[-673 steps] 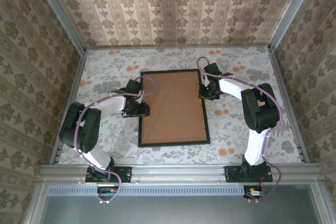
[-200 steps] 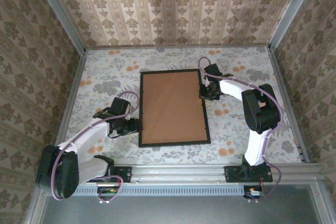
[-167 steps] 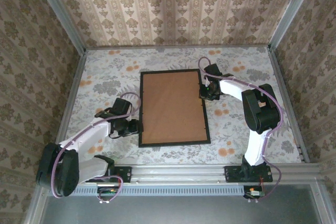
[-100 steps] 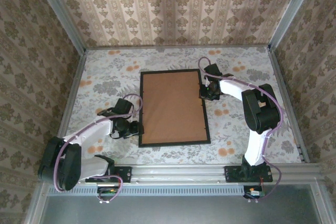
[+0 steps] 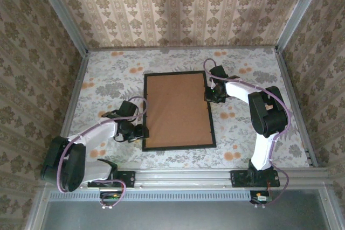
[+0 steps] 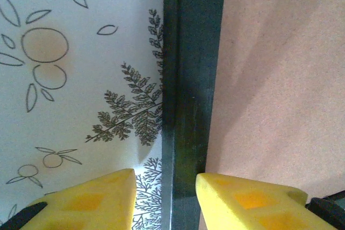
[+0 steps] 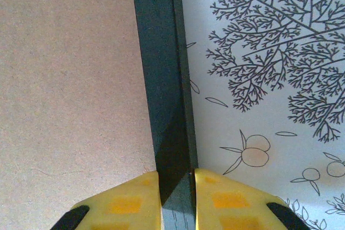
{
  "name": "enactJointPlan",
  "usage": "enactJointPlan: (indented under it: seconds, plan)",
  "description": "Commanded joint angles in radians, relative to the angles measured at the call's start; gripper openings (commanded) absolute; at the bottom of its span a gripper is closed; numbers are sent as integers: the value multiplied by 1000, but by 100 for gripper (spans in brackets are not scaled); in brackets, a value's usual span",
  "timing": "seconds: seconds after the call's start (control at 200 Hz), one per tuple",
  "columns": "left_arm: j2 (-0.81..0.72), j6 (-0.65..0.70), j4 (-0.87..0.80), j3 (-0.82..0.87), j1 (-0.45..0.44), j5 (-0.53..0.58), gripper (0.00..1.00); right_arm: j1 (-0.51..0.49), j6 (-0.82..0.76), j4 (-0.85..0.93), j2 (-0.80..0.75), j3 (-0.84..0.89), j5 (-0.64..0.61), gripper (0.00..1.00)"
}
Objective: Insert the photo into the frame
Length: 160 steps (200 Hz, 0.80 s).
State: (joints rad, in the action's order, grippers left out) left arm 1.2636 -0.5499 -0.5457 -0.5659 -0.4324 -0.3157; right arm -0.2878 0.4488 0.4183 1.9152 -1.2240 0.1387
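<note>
While the frame (image 7: 161, 79) lies flat on the desk (image 5: 108, 74), brown backing board (image 5: 178, 109) seated inside, its right rail is clamped by the right gripper (image 7: 177, 179) and its left rail is straddled by the left gripper (image 6: 164, 181), jaws apart. A two-sided hold is judged to be not yet in hand; next, the left jaws would need closing squarely on that rail.

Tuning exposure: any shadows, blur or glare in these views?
Top external: even light, sharp, no glare. Left wrist: soft shadow across the frame just ahead of the slightly blurred fingers. Right wrist: dark shadow wedge on the frame rail; cloth print crisp.
</note>
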Motion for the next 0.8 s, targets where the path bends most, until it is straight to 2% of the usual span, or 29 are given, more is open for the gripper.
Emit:
enactJointPlan:
  seconds: [0.0,0.18,0.235,0.795]
  plan:
    - [23,14,62,-24,-12,-18,46,-10,19,28,47,23,41,18]
    - [58,38,70,-44,-19,-16,48,-20,22,25,51,23,47,18]
    - [70,46,72,-50,-57,-12,49,-22,22,28,51,21,44,18]
    - [166,87,51,-113,-129,43,55,-25,24,33,51,20,44,18]
